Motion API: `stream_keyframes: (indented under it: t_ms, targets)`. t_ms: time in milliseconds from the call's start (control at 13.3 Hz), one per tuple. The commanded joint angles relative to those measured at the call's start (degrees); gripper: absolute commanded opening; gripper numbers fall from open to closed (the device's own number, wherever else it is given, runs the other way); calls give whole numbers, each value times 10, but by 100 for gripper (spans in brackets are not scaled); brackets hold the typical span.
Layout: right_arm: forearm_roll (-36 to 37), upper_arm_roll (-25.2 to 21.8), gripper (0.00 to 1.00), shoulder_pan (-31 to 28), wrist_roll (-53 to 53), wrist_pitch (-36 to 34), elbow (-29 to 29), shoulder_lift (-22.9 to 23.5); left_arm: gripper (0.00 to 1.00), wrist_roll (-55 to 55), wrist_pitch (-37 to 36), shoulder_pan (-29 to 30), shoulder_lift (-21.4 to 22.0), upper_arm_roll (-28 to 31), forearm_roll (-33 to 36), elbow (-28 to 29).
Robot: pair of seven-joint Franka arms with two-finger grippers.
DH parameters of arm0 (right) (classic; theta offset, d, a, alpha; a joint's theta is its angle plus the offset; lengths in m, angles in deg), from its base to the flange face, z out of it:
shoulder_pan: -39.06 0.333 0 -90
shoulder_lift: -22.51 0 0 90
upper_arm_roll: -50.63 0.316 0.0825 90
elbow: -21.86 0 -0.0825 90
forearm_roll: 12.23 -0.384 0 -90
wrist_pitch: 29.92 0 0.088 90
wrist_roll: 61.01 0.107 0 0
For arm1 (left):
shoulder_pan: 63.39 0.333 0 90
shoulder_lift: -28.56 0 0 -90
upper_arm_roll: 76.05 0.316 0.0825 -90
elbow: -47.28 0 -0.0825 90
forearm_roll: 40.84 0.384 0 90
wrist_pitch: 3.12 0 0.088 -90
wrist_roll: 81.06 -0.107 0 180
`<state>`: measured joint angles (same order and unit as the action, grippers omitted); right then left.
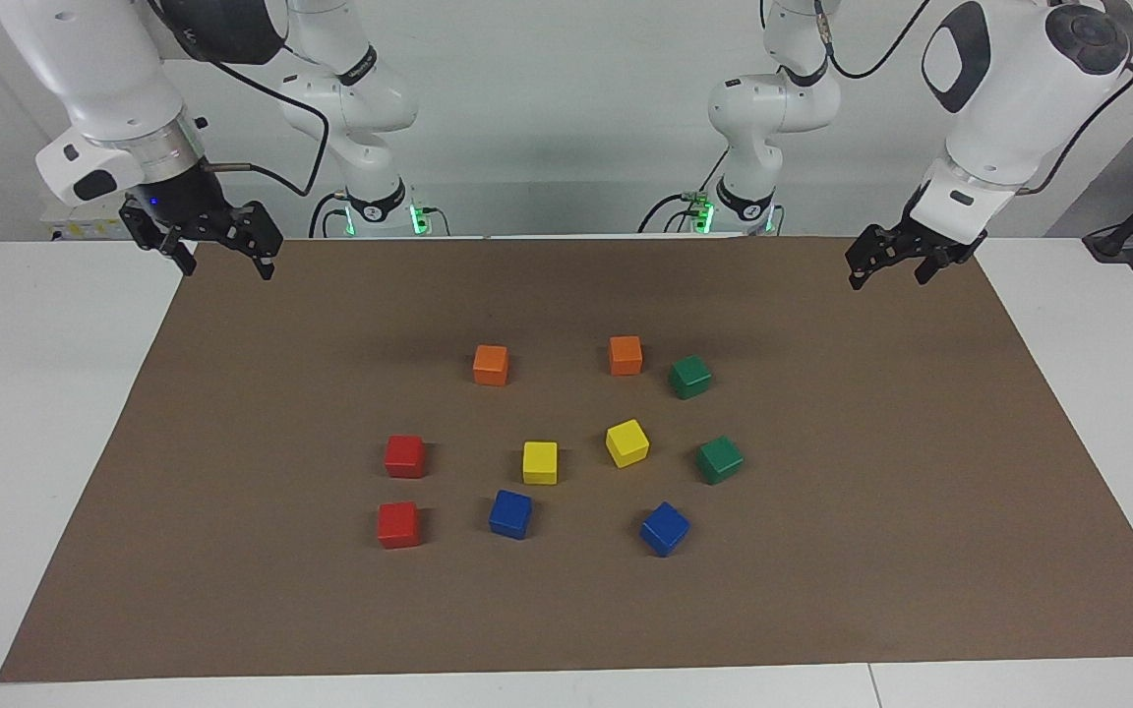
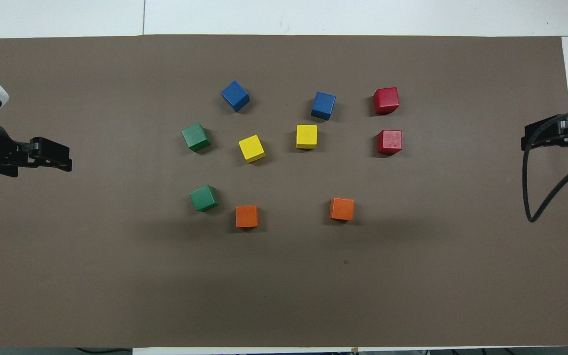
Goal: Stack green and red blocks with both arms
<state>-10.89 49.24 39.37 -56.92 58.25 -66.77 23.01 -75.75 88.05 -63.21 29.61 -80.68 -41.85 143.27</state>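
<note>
Two green blocks [image 1: 689, 377] [image 1: 720, 458] sit apart on the brown mat toward the left arm's end; the overhead view shows them as green blocks [image 2: 203, 198] [image 2: 196, 137]. Toward the right arm's end, two red blocks [image 1: 405, 456] [image 1: 398, 524] lie one farther from the robots than the other, seen from overhead as red blocks [image 2: 389, 142] [image 2: 386, 100]. My left gripper [image 1: 889, 276] [image 2: 51, 159] hangs open and empty over the mat's edge at its own end. My right gripper [image 1: 227, 265] [image 2: 535, 138] hangs open and empty over the mat's edge at its end. Every block lies single, none on another.
Between the green and red blocks lie two yellow cubes [image 1: 540, 462] [image 1: 626, 442]. Two blue cubes [image 1: 510, 513] [image 1: 664, 528] lie farther from the robots, and two orange cubes [image 1: 491, 365] [image 1: 626, 355] nearer to them. The brown mat [image 1: 232, 590] covers most of the white table.
</note>
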Motion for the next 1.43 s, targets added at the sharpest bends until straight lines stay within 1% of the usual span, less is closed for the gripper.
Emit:
stream_keyframes:
  t_ms: [0, 451, 602, 677, 827, 903, 1053, 1204, 1279, 1354]
  targets:
    - [3, 3, 100, -5, -6, 6, -16, -14, 100, -7, 6, -6, 5, 3, 9, -1]
    - [2, 3, 100, -10, -3, 7, -16, -16, 100, 1, 5, -6, 7, 3, 9, 1]
    - [4, 3, 100, -7, -3, 7, -20, -17, 100, 14, 7, -7, 23, 3, 9, 16]
    - [4, 3, 100, -9, -5, 7, -23, -19, 100, 21, 11, -9, 24, 3, 9, 20]
    - [5, 3, 100, -2, -8, 12, -28, -22, 100, 39, 18, -29, 13, 1, 9, 27]
    - [5, 4, 100, -2, -8, 8, -28, -22, 100, 73, 29, -35, 7, 1, 9, 34]
    - [6, 4, 100, -2, -14, 2, -30, -23, 100, 134, 63, -69, -7, 1, 9, 59]
    - [8, 5, 100, -2, -36, 8, -30, -23, 100, 204, 124, -102, -24, 1, 9, 97]
    - [8, 5, 100, -1, -37, 14, -41, -24, 100, 240, 156, -119, -38, 1, 9, 110]
    - [8, 5, 100, 2, -34, 34, -59, -30, 100, 268, 182, -125, -54, 0, 9, 118]
